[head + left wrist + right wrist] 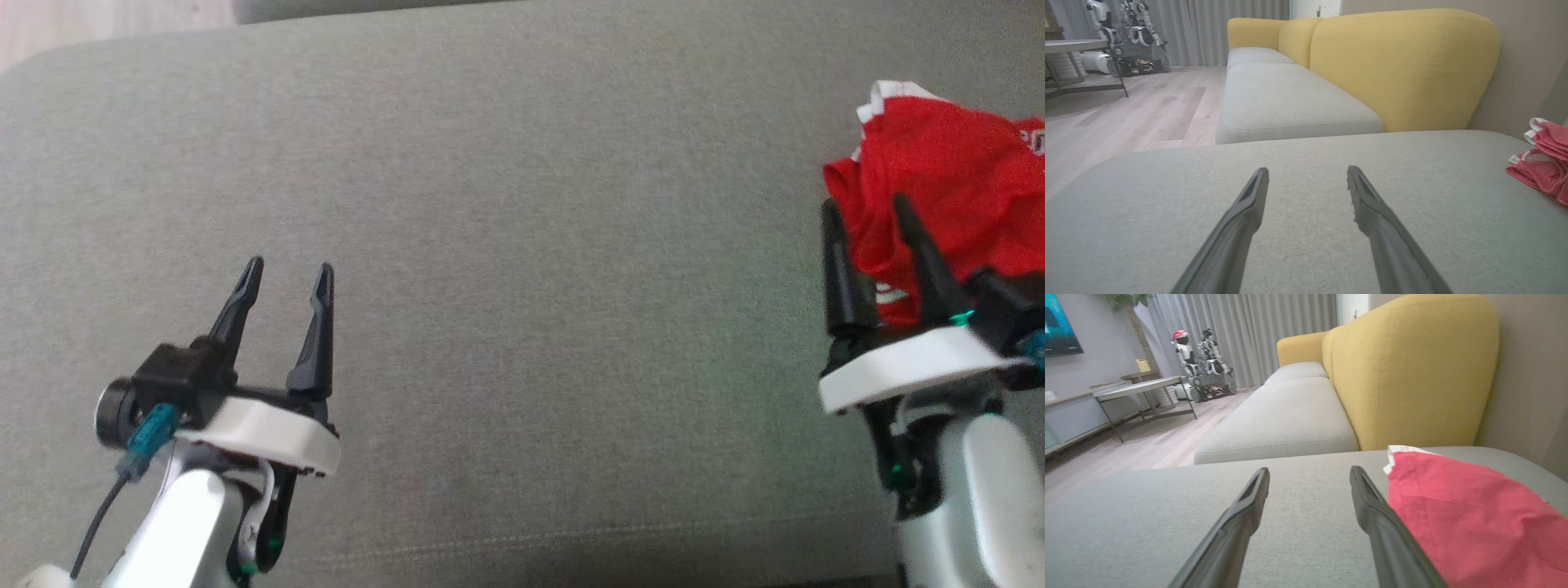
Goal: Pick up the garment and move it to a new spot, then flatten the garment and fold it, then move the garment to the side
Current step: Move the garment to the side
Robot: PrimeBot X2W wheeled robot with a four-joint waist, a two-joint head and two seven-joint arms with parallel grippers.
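Note:
The garment [939, 175] is red with white trim and lies crumpled at the far right of the grey cushion [522, 245]. My right gripper [865, 211] stands open at the garment's near-left edge, one finger in front of the red cloth, nothing between the fingers. In the right wrist view the garment [1470, 514] lies beside the right finger of my right gripper [1309, 473]. My left gripper [289, 274] is open over bare cushion at the lower left, far from the garment. In the left wrist view the open left gripper [1307, 171] points across the cushion, with the garment [1545, 163] at the right edge.
A yellow backrest [1392, 69] rises behind the cushion, with a second grey seat [1286, 102] beyond it. Wooden floor [1126, 114], a low table [1139, 388] and another robot [1204, 363] by the curtains lie past the cushion's far edge.

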